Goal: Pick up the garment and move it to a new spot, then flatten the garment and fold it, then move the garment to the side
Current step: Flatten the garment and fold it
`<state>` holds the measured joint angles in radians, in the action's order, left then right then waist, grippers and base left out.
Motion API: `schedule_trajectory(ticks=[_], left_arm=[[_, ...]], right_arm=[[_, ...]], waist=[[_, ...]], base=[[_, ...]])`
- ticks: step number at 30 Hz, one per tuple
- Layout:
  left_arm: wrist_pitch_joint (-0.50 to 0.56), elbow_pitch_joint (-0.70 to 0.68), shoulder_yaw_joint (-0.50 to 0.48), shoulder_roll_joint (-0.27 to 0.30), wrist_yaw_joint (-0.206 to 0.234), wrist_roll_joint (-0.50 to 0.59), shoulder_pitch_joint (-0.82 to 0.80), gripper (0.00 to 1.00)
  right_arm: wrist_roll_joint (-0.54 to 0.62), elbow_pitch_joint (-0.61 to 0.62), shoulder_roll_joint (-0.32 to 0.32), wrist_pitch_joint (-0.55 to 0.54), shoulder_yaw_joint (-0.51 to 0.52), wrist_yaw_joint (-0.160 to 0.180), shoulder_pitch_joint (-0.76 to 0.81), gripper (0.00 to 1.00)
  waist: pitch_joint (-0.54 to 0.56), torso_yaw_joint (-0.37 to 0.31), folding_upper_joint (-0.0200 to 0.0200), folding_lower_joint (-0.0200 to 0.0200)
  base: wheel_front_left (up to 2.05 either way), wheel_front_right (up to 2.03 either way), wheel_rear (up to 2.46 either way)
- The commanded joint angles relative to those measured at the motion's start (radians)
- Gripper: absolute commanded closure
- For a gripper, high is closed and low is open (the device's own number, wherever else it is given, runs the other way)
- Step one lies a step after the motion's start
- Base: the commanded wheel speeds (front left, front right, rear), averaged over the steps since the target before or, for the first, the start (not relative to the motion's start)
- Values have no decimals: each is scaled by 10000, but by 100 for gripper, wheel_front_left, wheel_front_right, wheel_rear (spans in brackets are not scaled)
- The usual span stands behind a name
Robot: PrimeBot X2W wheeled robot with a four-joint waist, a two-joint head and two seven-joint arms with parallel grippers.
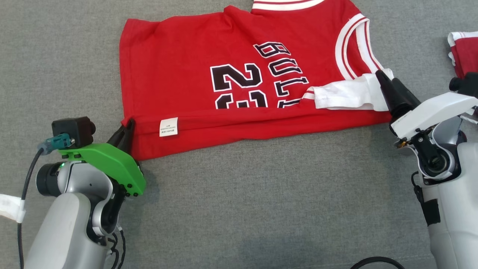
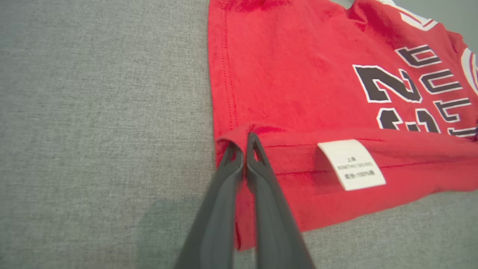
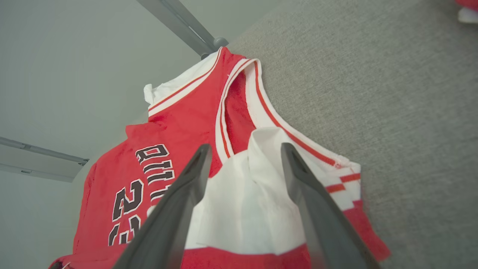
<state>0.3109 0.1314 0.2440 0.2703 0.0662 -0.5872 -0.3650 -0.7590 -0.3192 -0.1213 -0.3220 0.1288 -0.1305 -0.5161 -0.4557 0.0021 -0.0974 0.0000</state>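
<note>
The red jersey (image 1: pixel 239 82) with black number and lettering lies spread on the grey fabric surface, its near edge folded over, showing a white label (image 1: pixel 168 126). My left gripper (image 1: pixel 126 131) pinches the folded lower-left corner; in the left wrist view its fingers (image 2: pixel 257 157) are pressed together on the red hem, the gripper (image 2: pixel 243 144) shut on the jersey (image 2: pixel 298 86). My right gripper (image 1: pixel 381 76) hovers at the jersey's right end over the turned-out white armhole fabric (image 1: pixel 347 96). In the right wrist view that gripper (image 3: pixel 245 149) stands open, white fabric (image 3: pixel 246 201) showing between its fingers.
Another red-and-white garment (image 1: pixel 464 52) lies at the far right edge, also at the right wrist view's top corner (image 3: pixel 467 11). The grey surface (image 1: pixel 261 209) stretches toward me. A metal rail (image 3: pixel 179 26) runs beyond the far edge. A black cable (image 1: pixel 377 262) loops at the bottom.
</note>
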Motion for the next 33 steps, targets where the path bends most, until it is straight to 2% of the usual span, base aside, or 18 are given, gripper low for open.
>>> schedule_trajectory(ticks=[1, 5, 9, 12, 15, 18, 24, 33], left_arm=[[-96, 59, -16, 104, 42, 71, -39, 0], [-527, -74, -133, 132, 203, 111, 615, 0], [-1222, -1043, -589, -30, 480, -157, 1705, 0], [-1518, -1599, -595, -162, 659, -108, 2637, 0], [-1336, -1768, -362, -285, 669, -287, 3097, 0], [-1124, -1487, -189, -368, 587, -341, 2777, 0], [-840, -376, -44, -285, 417, -307, 1851, 0], [-789, 962, 93, -527, 29, -610, 1079, 0]], right_arm=[[155, 129, -167, 237, -114, -3, 161, 0], [423, 877, -853, 1237, -669, -3, 702, 0], [1111, 1680, -1661, 2017, -999, -3, 1708, 0], [1669, 1914, -1940, 2258, -1074, -3, 2458, 0], [1847, 1932, -1865, 2072, -969, -3, 2937, 0], [1969, 1684, -1817, 1840, -900, -3, 2849, 0], [2140, 931, -1814, 1454, -1018, -3, 2080, 0], [1745, 28, -1900, 1159, -1408, -1, 1539, 0]], waist=[[95, -47, -1, 0], [400, -171, -1, 0], [774, -301, -1, 0], [962, -340, -1, 0], [884, -280, -1, 0], [711, -166, -1, 0], [339, -11, -1, 0], [145, 149, -1, 0]], base=[[0, 0, 0], [0, 0, 0], [0, 0, 0], [0, 0, 0], [0, 0, 0], [0, 0, 0], [0, 0, 0], [0, 0, 0]])
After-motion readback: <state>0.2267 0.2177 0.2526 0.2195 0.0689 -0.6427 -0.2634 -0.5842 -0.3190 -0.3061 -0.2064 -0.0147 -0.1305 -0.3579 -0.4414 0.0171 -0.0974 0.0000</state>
